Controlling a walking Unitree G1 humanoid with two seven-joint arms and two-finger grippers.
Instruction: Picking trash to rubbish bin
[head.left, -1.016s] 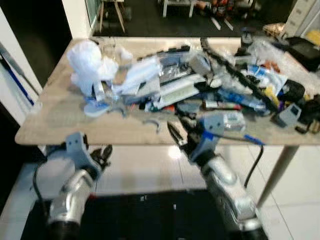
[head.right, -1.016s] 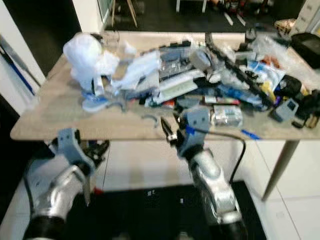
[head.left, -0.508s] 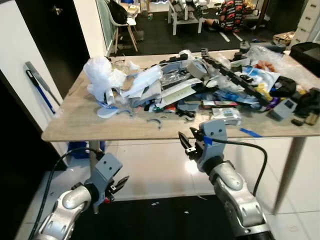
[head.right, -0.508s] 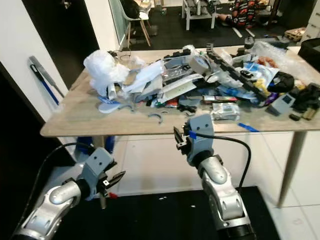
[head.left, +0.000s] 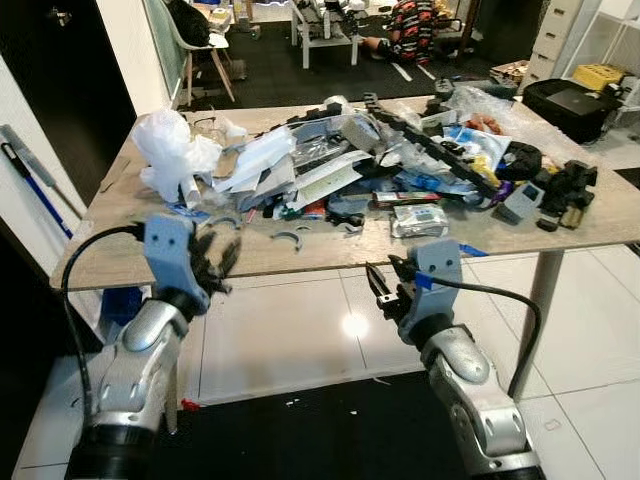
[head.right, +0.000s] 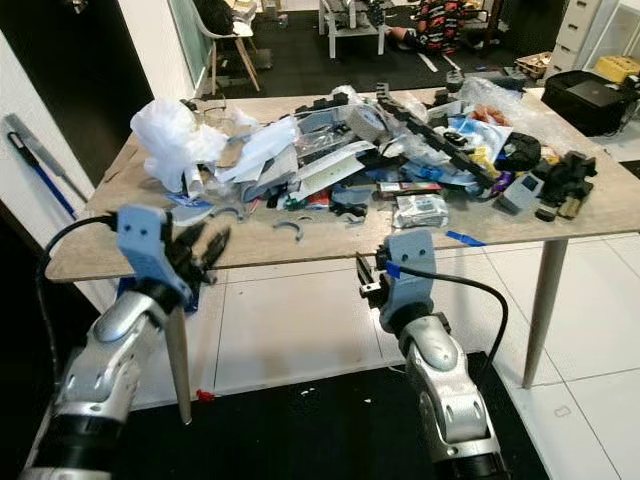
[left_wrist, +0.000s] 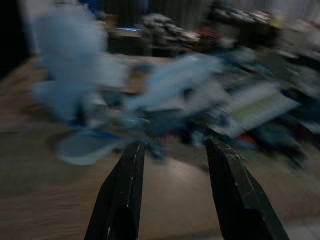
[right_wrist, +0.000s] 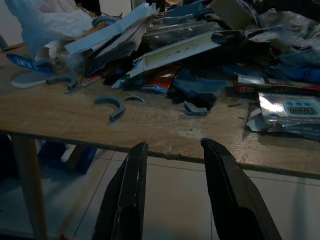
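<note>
A wooden table (head.left: 300, 256) carries a wide heap of trash (head.left: 340, 170): papers, wrappers, black parts, and a white plastic bag (head.left: 170, 145) at its left end. My left gripper (head.left: 218, 256) is raised to the table's front edge near the bag, open and empty; its wrist view is blurred, with the bag (left_wrist: 70, 45) ahead of it. My right gripper (head.left: 383, 283) hangs open just in front of the front edge, a little above table height, at the middle. Past its fingers (right_wrist: 130, 190) lie grey curved pieces (right_wrist: 112, 105) and a silver foil packet (right_wrist: 290, 107).
White tiled floor lies under the table, and a dark mat is at my feet. A blue-handled tool (head.left: 30, 170) leans on the left wall. A black case (head.left: 575, 100) sits beyond the table's far right corner. Chairs (head.left: 200, 40) stand behind.
My left arm has risen from about table height at the table's front edge. The camera view has shifted. The right gripper stays open in front of the edge, above table height.
</note>
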